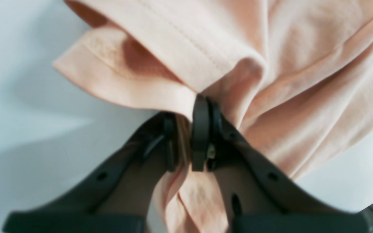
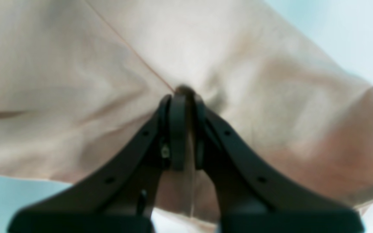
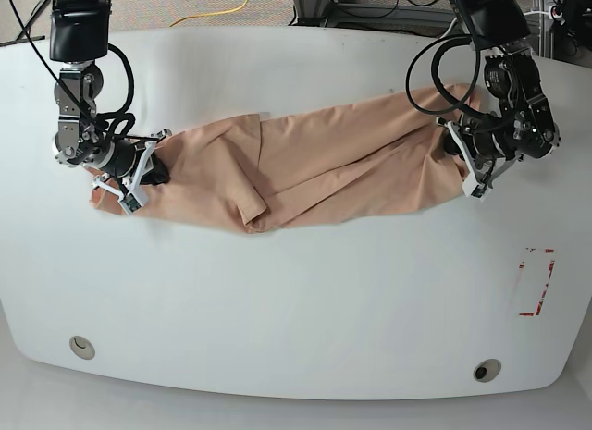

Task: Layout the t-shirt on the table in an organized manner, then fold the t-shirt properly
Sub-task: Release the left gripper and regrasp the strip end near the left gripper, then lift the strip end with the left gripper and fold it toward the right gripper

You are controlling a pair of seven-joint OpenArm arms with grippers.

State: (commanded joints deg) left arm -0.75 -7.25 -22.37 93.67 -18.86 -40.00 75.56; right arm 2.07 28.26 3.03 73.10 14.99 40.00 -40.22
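Note:
The peach t-shirt [image 3: 314, 166] lies stretched left to right across the middle of the white table [image 3: 305, 301], wrinkled, with a fold near its centre. My left gripper [image 1: 188, 129] is shut on a bunched, hemmed edge of the t-shirt [image 1: 270, 64]; in the base view the left gripper [image 3: 455, 143] sits at the cloth's left end. My right gripper [image 2: 181, 97] is shut on a pinch of the t-shirt [image 2: 76, 81] next to a seam; in the base view the right gripper [image 3: 155, 168] is at the cloth's right end.
A red-tape rectangle [image 3: 535, 282] marks the table at the right. Two round grommet holes [image 3: 81, 345] [image 3: 486, 369] sit near the front edge. Cables and a yellow cord [image 3: 217, 12] lie beyond the far edge.

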